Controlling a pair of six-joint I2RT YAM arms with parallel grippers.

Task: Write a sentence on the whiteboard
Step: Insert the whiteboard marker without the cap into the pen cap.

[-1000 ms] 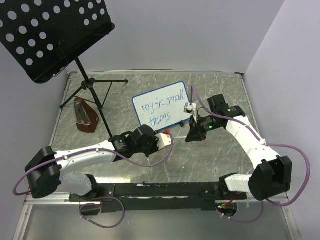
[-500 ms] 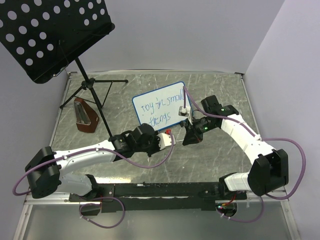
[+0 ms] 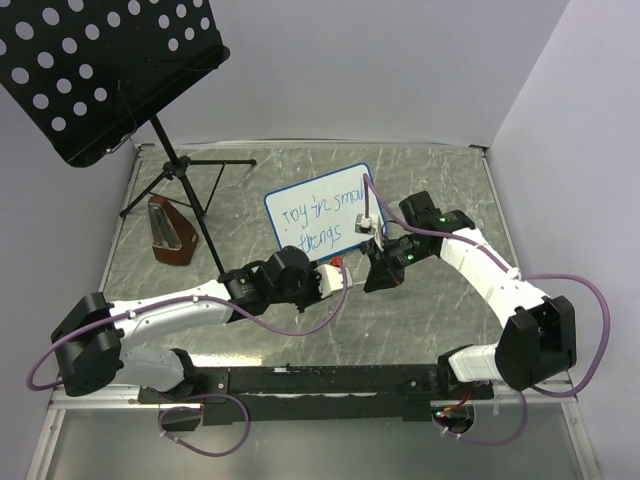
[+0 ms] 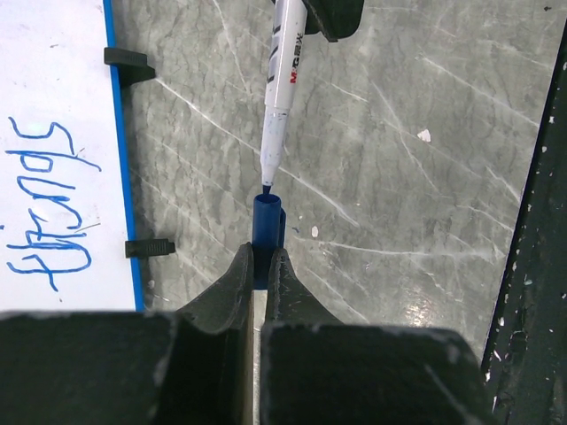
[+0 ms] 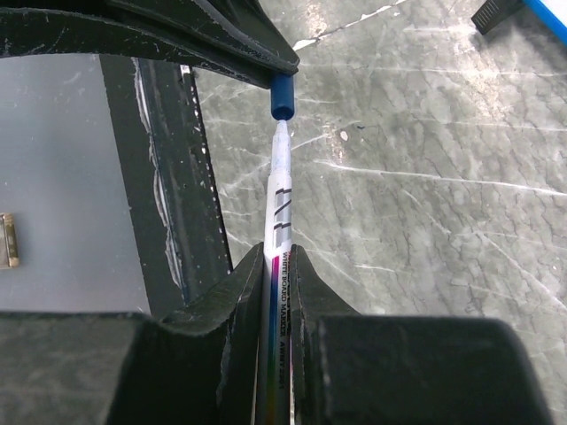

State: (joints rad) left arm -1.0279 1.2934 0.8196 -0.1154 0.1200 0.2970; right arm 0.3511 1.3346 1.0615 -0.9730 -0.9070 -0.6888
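Whiteboard [image 3: 322, 208] sits toward the table's far edge, sentence [image 3: 318, 218] written. My right gripper [image 5: 279, 257] pinches the marker [image 5: 278, 190]; my left gripper [image 4: 261, 258] clamps the cap [image 4: 267, 215]. Tip at cap mouth: keep both in line, push straight. Cap's inside hidden, and the sentence's second line is hard to read.

Left wrist view: whiteboard [image 4: 53, 106] cut off at left edge; sentence [image 4: 49, 204] partly out of frame. Top edge cuts off marker [image 4: 285, 62] barrel; cap [image 4: 267, 217] base hidden within left end effector [image 4: 261, 255].
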